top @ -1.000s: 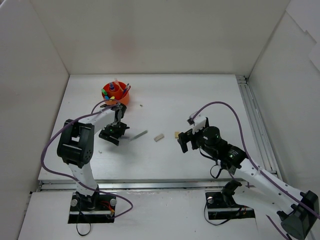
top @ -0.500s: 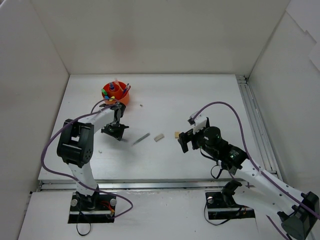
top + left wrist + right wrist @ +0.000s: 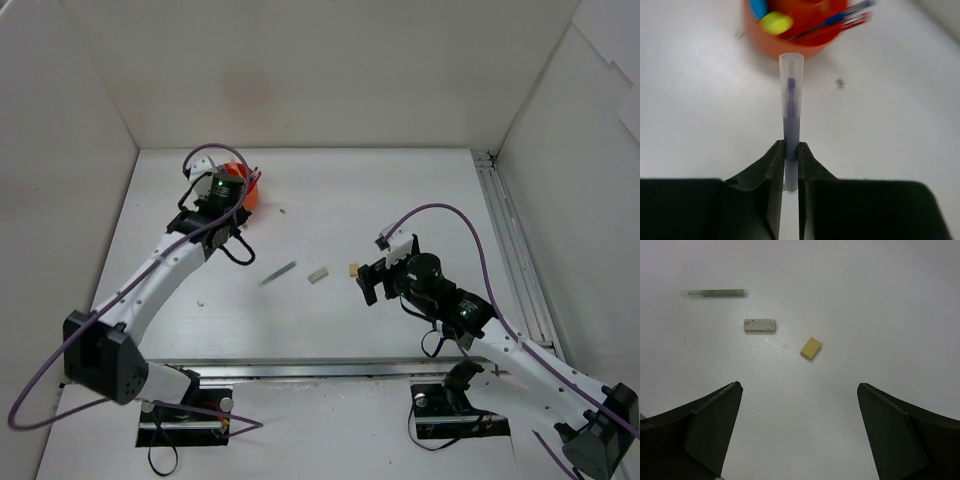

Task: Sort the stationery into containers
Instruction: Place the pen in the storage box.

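Since pen [image 3: 791, 95] points cap-first at orange organizer [image 3: 785, 47] just ahead, left gripper [image 3: 791, 150] clamped low on barrel, length free for drop-in. Right gripper [image 3: 799, 386] jaws wide apart, hovering over grey eraser [image 3: 759, 325], yellow eraser [image 3: 811, 348], green pen [image 3: 715, 292] unsorted on counter [image 3: 865, 290].

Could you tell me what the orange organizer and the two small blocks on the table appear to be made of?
The orange organizer looks like moulded plastic: smooth, evenly coloured, glossy wall. The pale block and the yellow block look like matte rubber erasers, the pale one speckled with marks; foam cannot be ruled out.
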Controlling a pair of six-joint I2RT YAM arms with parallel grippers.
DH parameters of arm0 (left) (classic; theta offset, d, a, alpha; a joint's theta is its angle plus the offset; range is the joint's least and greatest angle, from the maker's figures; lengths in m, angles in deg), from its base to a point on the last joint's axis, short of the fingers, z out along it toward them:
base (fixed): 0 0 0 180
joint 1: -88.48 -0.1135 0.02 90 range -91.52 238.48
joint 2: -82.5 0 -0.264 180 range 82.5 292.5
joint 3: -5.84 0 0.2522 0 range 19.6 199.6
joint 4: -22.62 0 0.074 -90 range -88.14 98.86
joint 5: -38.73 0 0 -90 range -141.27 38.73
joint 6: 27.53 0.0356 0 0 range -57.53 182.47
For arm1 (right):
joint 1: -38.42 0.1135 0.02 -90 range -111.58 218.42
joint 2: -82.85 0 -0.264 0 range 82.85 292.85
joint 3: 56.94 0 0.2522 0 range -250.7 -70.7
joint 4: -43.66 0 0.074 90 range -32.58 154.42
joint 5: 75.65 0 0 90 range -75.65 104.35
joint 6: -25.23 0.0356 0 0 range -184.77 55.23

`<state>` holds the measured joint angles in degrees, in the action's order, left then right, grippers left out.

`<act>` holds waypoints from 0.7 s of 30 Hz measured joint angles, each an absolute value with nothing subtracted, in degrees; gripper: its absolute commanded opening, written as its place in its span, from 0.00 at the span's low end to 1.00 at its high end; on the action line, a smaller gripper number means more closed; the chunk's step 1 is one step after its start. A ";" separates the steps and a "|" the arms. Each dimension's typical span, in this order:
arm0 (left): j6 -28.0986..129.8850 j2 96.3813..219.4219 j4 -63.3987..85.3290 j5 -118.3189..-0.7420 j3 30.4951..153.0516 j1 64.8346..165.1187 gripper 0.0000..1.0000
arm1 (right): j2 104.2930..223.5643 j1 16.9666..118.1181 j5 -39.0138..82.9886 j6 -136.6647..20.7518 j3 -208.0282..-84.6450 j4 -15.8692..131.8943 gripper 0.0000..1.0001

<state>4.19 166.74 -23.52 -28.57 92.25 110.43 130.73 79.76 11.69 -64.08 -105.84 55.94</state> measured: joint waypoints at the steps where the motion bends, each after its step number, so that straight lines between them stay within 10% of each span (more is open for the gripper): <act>1: 10.92 163.64 -18.34 -29.07 91.48 111.07 0.00 | 130.77 79.76 11.65 -64.43 -105.84 55.92 0.98; 9: 53.52 166.68 12.94 -38.14 93.12 107.77 0.00 | 132.30 79.76 11.34 -66.64 -105.84 55.88 0.98; 21: 68.78 199.18 10.75 -74.03 129.93 90.72 0.00 | 134.44 79.76 8.50 -68.85 -106.14 55.07 0.98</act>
<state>68.78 199.18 10.75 -74.03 129.93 90.72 134.44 79.76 8.50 -68.85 -106.14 55.07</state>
